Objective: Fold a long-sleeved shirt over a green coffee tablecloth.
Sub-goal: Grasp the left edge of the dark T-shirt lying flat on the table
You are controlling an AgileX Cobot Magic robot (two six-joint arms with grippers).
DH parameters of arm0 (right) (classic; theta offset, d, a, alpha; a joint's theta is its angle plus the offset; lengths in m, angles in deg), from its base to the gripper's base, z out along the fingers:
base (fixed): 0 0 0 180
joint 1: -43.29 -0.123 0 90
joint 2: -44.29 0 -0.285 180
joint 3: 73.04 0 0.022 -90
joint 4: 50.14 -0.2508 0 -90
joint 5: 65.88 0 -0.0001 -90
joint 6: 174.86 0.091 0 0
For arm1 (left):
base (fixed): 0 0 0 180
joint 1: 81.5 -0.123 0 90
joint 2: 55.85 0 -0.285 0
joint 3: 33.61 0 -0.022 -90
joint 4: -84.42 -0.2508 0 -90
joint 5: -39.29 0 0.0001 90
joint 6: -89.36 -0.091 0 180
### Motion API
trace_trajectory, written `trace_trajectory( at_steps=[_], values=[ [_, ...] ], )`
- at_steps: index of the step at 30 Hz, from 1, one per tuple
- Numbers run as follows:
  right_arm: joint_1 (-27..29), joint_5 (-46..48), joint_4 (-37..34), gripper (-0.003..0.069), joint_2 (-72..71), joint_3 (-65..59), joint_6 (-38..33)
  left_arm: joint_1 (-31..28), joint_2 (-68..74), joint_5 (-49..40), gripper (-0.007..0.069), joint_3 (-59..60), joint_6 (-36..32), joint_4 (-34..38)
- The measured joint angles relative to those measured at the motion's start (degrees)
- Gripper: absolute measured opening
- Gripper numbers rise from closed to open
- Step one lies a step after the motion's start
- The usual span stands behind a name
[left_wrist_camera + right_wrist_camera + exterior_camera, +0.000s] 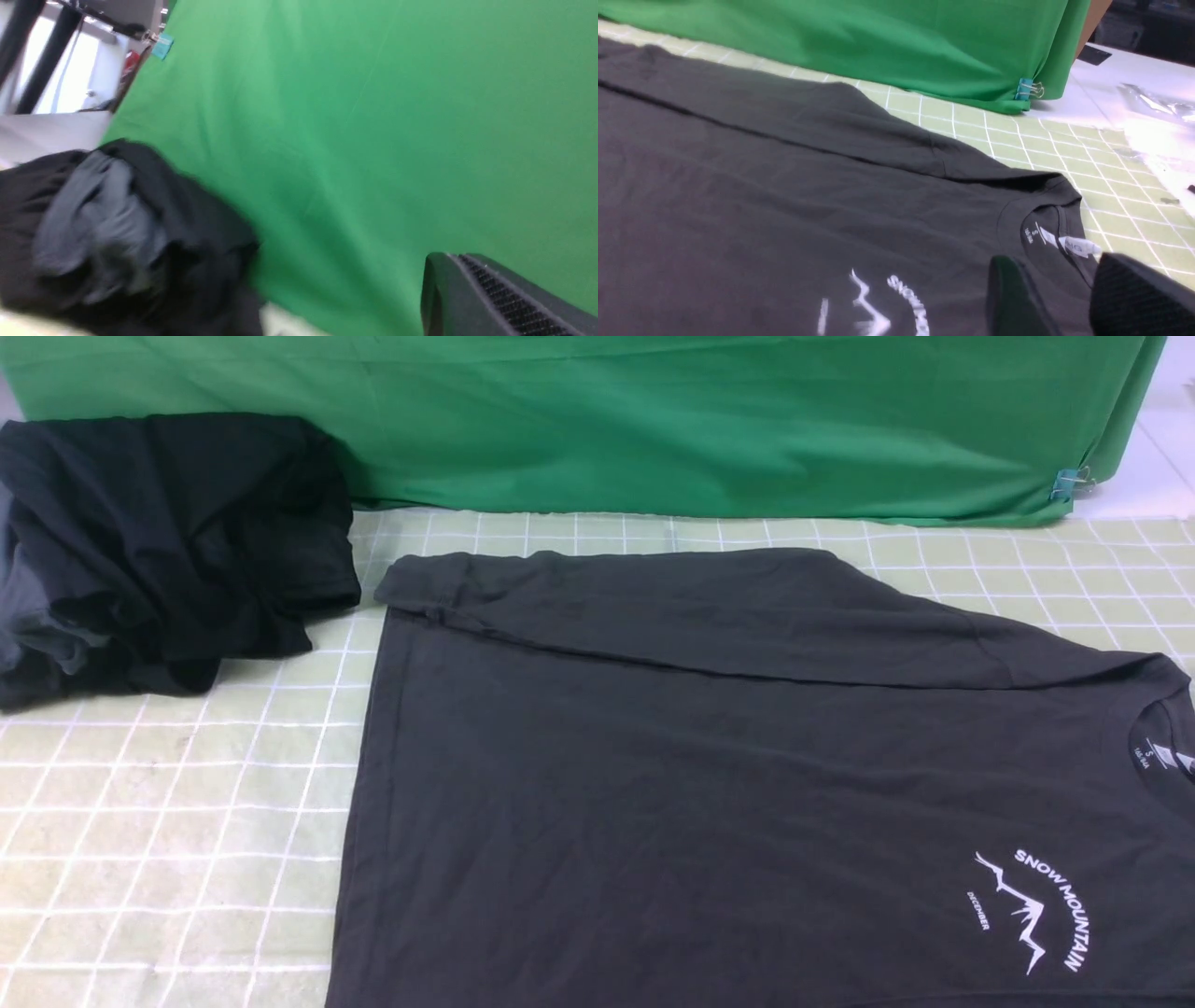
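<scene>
The charcoal long-sleeved shirt [700,756] lies flat, chest up, on the pale green coffee tablecloth [168,840] with its white grid. One sleeve [653,607] is folded across the far edge of the body. The white "SNOW MOUNTAIN" print [1032,915] and the collar [1167,747] are at the right. Neither gripper shows in the front view. In the right wrist view, my right gripper [1057,266] hovers part open, high above the table and short of the collar [1045,233] and its white label, holding nothing. In the left wrist view, my left gripper [444,257] is shut and empty, in front of the deep green cloth.
A pile of black and grey-blue clothing [159,551] sits at the far left of the tablecloth. A plain deep green cloth [653,420] hangs along the back, pinned with a teal binder clip [1069,483]. A white surface with clear plastic [1153,102] lies past the right edge.
</scene>
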Motion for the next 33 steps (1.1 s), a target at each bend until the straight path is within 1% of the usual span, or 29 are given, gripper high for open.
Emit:
trace_trajectory(
  at_steps=[1,3,5,6,7,8,9,10,11,12,13,15,16,17,18,20,21,22,23,24,26,28,29,30,32,33],
  values=[
    [0.0,-1.9,-0.7,0.0246,0.0,-0.1,2.8,0.0,0.0,2.4,0.0021,0.0,1.4,0.2],
    [0.0,-8.3,-2.6,0.0246,0.0,-0.1,13.1,0.0,0.0,7.9,0.0021,-0.5,5.3,1.3],
    [0.0,-12.4,-3.9,0.0246,0.0,-0.1,21.6,0.0,0.0,7.6,0.0021,-2.6,7.3,2.3],
    [0.0,-15.5,-4.5,0.0246,0.0,-0.1,29.8,0.0,0.2,5.7,0.0021,-5.8,8.1,2.6],
    [0.0,-17.1,-5.0,0.0246,0.0,-0.1,34.4,0.0,1.0,1.2,0.0021,-9.9,8.4,2.6],
    [0.0,-17.4,-5.1,0.0246,0.0,-0.1,35.1,0.0,1.1,0.5,0.0021,-11.5,8.4,2.5],
    [0.0,-18.6,-5.3,0.0246,0.0,-0.1,38.7,0.0,3.4,-5.9,0.0021,-17.2,8.4,1.6],
    [0.0,-19.2,-5.4,0.0246,0.0,-0.1,40.7,0.0,5.5,-12.3,0.0021,-22.3,8.4,0.4],
    [0.0,-19.3,-5.4,0.0246,0.0,-0.1,40.9,0.0,6.5,-13.5,0.0021,-23.2,8.4,-0.1],
    [0.0,-19.3,-5.5,0.0246,0.0,-0.1,42.0,0.0,10.5,-21.8,0.0021,-29.1,7.9,-1.9],
    [0.0,-19.4,-5.5,0.0246,0.0,-0.1,42.2,0.0,14.5,-29.4,0.0021,-33.9,6.0,-3.0],
    [0.0,-20.4,-5.5,0.0246,0.0,-0.1,42.2,0.0,20.5,-41.0,0.0021,-39.6,1.8,-3.3],
    [0.0,-21.8,-5.6,0.0246,0.0,-0.1,41.9,0.0,25.7,-49.7,0.0021,-44.0,-2.6,-2.9],
    [0.0,-21.9,-5.6,0.0246,0.0,-0.1,41.8,0.0,27.2,-50.8,0.0021,-44.5,-4.0,-2.7],
    [-0.1,-22.1,-5.6,0.0243,0.0,-0.1,41.8,0.0,31.0,-56.2,0.0021,-46.4,-7.4,-1.7],
    [-0.2,-20.1,-5.6,0.0221,0.0,1.0,41.6,0.0,36.1,-62.2,0.0021,-47.9,-12.3,0.5],
    [-1.4,-14.9,-5.3,0.0176,0.4,3.8,41.0,0.0,41.1,-67.2,0.0021,-48.3,-16.3,2.9],
    [-1.8,-13.2,-5.2,0.0151,0.9,5.6,40.1,0.0,43.3,-68.2,0.0021,-48.3,-17.6,3.8],
    [-2.9,-8.4,-5.1,0.0105,2.1,9.1,37.7,0.0,47.5,-70.8,0.0021,-48.1,-19.2,5.0],
    [-5.2,0.6,-5.0,0.0045,5.3,15.8,32.1,0.2,52.4,-72.7,0.0021,-47.9,-20.5,5.3],
    [-8.1,11.4,-4.8,0.0022,9.9,23.7,25.6,1.1,58.4,-73.7,0.0017,-47.4,-21.5,5.1],
    [-11.6,23.9,-4.3,0.001,18.4,32.5,19.8,3.6,65.1,-74.1,0.0002,-47.3,-21.8,4.4],
    [-12.1,25.9,-4.1,0.001,19.2,33.9,18.9,4.2,66.1,-74.1,0.0,-47.3,-21.8,4.4],
    [-13.1,30.0,-3.6,0.0008,22.2,36.5,17.5,6.0,67.5,-74.1,-0.0003,-47.3,-21.8,4.2],
    [-15.6,40.0,-2.4,0.0008,30.9,42.4,14.1,12.2,71.9,-73.8,-0.0008,-47.3,-21.6,3.9],
    [-16.5,44.5,-1.9,0.0008,34.9,44.9,12.0,17.2,73.4,-73.2,-0.0008,-47.3,-21.1,3.5]
  ],
)
